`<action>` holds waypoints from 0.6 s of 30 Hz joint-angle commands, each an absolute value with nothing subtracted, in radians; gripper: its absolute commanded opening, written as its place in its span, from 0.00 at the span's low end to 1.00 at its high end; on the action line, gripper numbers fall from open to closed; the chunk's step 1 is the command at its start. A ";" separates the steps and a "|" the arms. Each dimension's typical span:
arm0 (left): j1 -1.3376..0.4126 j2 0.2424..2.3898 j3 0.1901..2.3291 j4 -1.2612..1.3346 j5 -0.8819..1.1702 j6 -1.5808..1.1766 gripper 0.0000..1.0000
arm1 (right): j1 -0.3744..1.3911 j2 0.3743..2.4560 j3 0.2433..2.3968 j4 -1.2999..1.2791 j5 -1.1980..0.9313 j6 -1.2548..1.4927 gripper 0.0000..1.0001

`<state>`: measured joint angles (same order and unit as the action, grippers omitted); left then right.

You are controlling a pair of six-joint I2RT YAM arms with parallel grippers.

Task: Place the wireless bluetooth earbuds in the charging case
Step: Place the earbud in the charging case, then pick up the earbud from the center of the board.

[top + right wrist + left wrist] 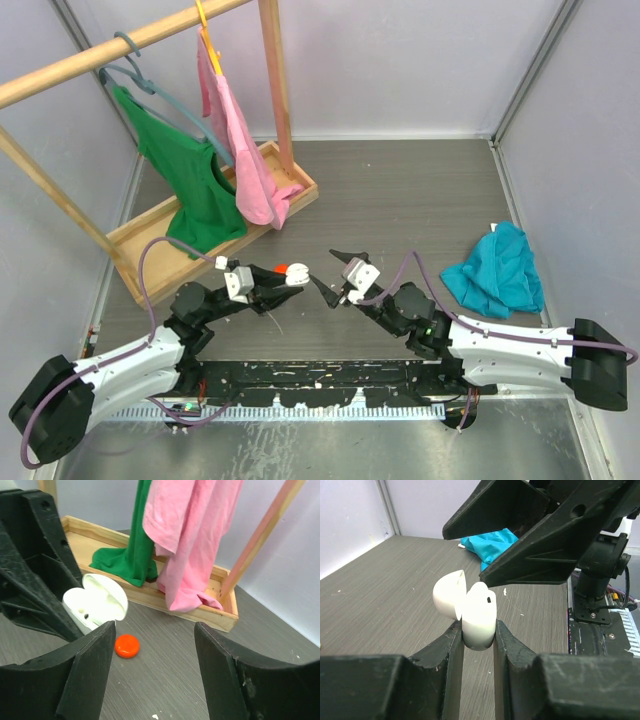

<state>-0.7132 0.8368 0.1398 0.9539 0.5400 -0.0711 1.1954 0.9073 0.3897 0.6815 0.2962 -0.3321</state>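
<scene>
Here, the grey table (400,190) carries everything, and the charging case (479,617) is held above it near its middle, gripped by the left claw.

Far behind and to the left of the case stands the wooden rack (277,80), its tray base resting on the table. A green shirt (195,190) and a pink garment (245,150) hang from the rack and drape down into the tray. Well to the right of the case, a teal cloth (497,270) lies crumpled on the table.

The left claw (479,630) is clamped on the white case, one finger on each side of its lower body. The case's lid (449,594) is hinged back and open. Whether any earbuds sit in the wells of the case cannot be told; only a small dark spot shows on its inner face.

The right claw (154,632) faces the case from the right, its jaws spread wide with nothing between them. In the left wrist view its black fingers loom just above and beyond the case, crowding the space over the open top.

An orange-red round disc (127,645) lies flat on the table just beside the case, on the rack's side of it.
</scene>
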 commanded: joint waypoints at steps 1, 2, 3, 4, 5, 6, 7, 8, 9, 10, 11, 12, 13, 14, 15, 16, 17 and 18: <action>-0.716 0.820 0.150 1.032 0.587 -0.072 0.00 | 1.187 0.905 0.410 0.693 0.369 -0.324 0.70; -0.715 0.823 0.151 1.031 0.595 -0.072 0.00 | 1.185 0.911 0.418 0.683 0.369 -0.319 0.70; -0.717 0.828 0.153 1.032 0.596 -0.073 0.00 | 1.183 0.916 0.425 0.672 0.369 -0.315 0.70; -0.717 0.829 0.153 1.031 0.595 -0.073 0.00 | 1.181 0.921 0.433 0.660 0.371 -0.312 0.70; -0.717 0.831 0.153 1.030 0.589 -0.074 0.00 | 1.179 0.924 0.442 0.644 0.381 -0.305 0.70; -0.715 0.833 0.152 1.029 0.580 -0.072 0.00 | 1.176 0.925 0.454 0.619 0.402 -0.295 0.70; -0.716 0.834 0.152 1.024 0.569 -0.069 0.00 | 1.171 0.924 0.467 0.587 0.422 -0.277 0.71; -0.716 0.834 0.153 1.010 0.545 -0.066 0.00 | 1.164 0.922 0.485 0.540 0.439 -0.248 0.72; -0.716 0.834 0.154 0.993 0.527 -0.061 0.00 | 1.157 0.920 0.507 0.482 0.454 -0.222 0.72; -0.716 0.833 0.157 0.976 0.513 -0.055 0.00 | 1.147 0.921 0.528 0.419 0.462 -0.194 0.72; -0.716 0.833 0.158 0.964 0.502 -0.051 0.00 | 1.130 0.922 0.554 0.350 0.467 -0.158 0.72; -0.715 0.833 0.157 0.959 0.491 -0.051 0.00 | 1.113 0.925 0.582 0.283 0.466 -0.122 0.73; -0.717 0.832 0.157 0.957 0.480 -0.050 0.00 | 1.097 0.932 0.609 0.210 0.461 -0.083 0.72; -0.717 0.829 0.157 0.952 0.471 -0.048 0.00 | 1.078 0.942 0.636 0.142 0.456 -0.046 0.72; -0.717 0.826 0.157 0.943 0.464 -0.046 0.00 | 1.061 0.952 0.661 0.079 0.456 -0.011 0.72; -0.717 0.822 0.159 0.932 0.457 -0.044 0.00 | 1.043 0.968 0.685 0.011 0.458 0.029 0.73; -0.716 0.814 0.161 0.920 0.453 -0.041 0.00 | 1.024 0.985 0.708 -0.046 0.455 0.071 0.73; -0.716 0.809 0.162 0.909 0.448 -0.038 0.00 | 1.003 1.004 0.727 -0.107 0.448 0.109 0.73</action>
